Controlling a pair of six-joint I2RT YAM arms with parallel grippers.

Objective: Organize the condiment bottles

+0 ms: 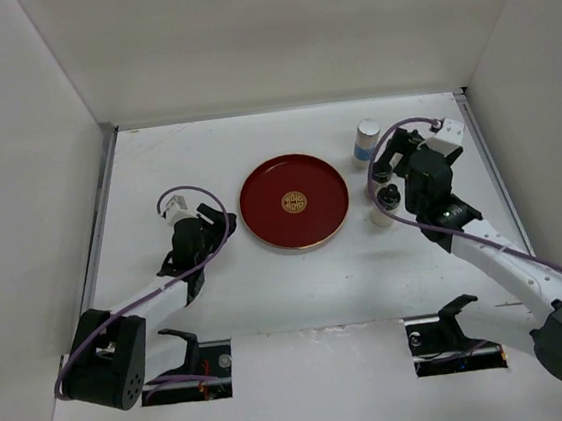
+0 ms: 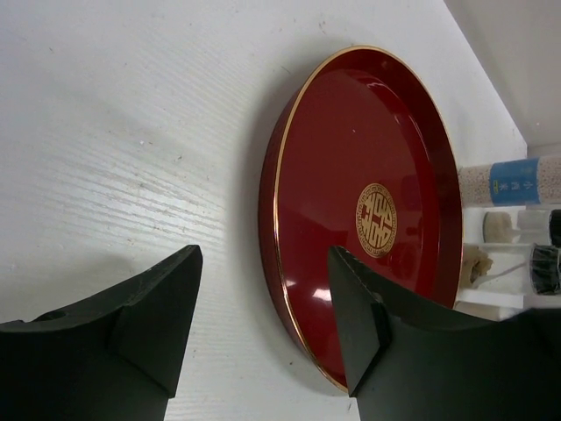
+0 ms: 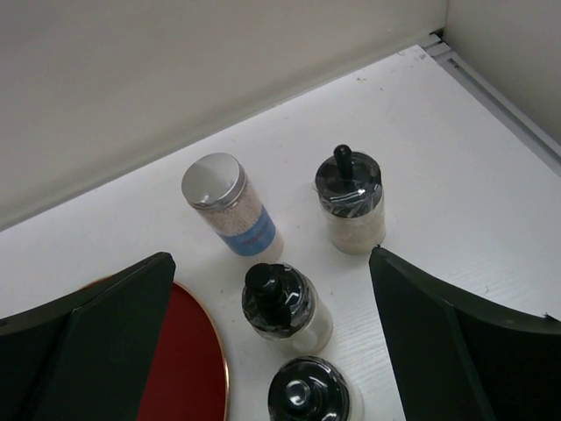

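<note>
- The four bottles stand in a tight cluster on the table [image 1: 270, 292], just to the right of the red tray [image 1: 260, 198]. The white bottle [image 3: 230, 206] with the blue label is at the back and the far shaker [image 3: 351, 203] is beside it. The middle shaker [image 3: 282, 307] and the near shaker [image 3: 308, 396] are in front. None is on the tray.
- The right gripper [image 3: 269, 260] hangs above this cluster with its fingers wide apart and holds nothing. The middle shaker lies roughly between them.
- The left gripper [image 2: 265, 253] sits low by the tray's left edge, fingers apart too, and is empty.
- The step in hand looks like the reach for a first bottle, so the task seems barely begun.
- The next move likely calls for a tilted reach to the white bottle and a grip on it. It needs care not to knock the neighbours, which stand close by.
</note>
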